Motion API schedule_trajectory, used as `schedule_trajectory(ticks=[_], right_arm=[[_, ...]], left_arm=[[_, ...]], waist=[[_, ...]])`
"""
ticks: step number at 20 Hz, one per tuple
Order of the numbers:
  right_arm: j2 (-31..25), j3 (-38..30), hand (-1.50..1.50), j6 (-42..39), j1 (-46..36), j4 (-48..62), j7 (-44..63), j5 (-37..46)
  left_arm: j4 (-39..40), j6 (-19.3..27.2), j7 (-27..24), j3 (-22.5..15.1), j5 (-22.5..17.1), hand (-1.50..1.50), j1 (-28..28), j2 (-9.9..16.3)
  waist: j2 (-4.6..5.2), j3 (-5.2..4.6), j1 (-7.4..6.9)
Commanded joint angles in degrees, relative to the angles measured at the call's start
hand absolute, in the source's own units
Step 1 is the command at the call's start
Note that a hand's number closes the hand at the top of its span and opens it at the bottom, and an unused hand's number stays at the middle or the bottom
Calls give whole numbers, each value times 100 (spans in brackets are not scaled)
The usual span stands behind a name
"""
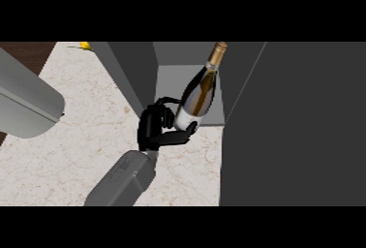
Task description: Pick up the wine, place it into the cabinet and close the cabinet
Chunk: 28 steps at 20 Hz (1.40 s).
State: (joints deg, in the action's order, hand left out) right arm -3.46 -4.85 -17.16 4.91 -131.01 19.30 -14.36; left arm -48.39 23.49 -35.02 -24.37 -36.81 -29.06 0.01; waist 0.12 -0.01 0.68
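Black fingers of the left hand point(155, 127) curl round the base of the wine bottle point(200, 92), forearm rising from the lower edge. Tilted, the bottle leans into the open cabinet point(187, 77), its door point(293, 126) standing open at right.

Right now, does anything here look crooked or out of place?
Only the dark glass wine bottle with the gold foil neck: it leans, neck tipped right, at the open grey cabinet mouth, held by the black hand. Nothing looks spilled or broken.
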Motion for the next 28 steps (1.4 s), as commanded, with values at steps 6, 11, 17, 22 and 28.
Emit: schedule_trajectory(ticks=[6,11,17,22,28], right_arm=[[11,57,-150,-142,-11,204,-215,66],[59,21,-150,-93,244,-81,-176,49],[36,29,-150,-71,-297,622,-243,59],[-105,-139,-150,63,-672,621,-14,-25],[125,136,-150,-198,116,439,-502,205]], left_arm=[[1198,-442,-537,-86,-1100,150,-931,0],[1370,-523,-437,-194,-1224,150,-1050,-1],[1909,-693,-692,-423,-1863,150,-1469,-1],[2200,-891,-516,-191,-2033,150,-1946,-1],[2608,-1049,-610,-162,-2127,150,-2112,-1]], waist=[[12,-2,64],[2,-1,46],[32,-4,112],[37,-4,98],[29,-1,120]])
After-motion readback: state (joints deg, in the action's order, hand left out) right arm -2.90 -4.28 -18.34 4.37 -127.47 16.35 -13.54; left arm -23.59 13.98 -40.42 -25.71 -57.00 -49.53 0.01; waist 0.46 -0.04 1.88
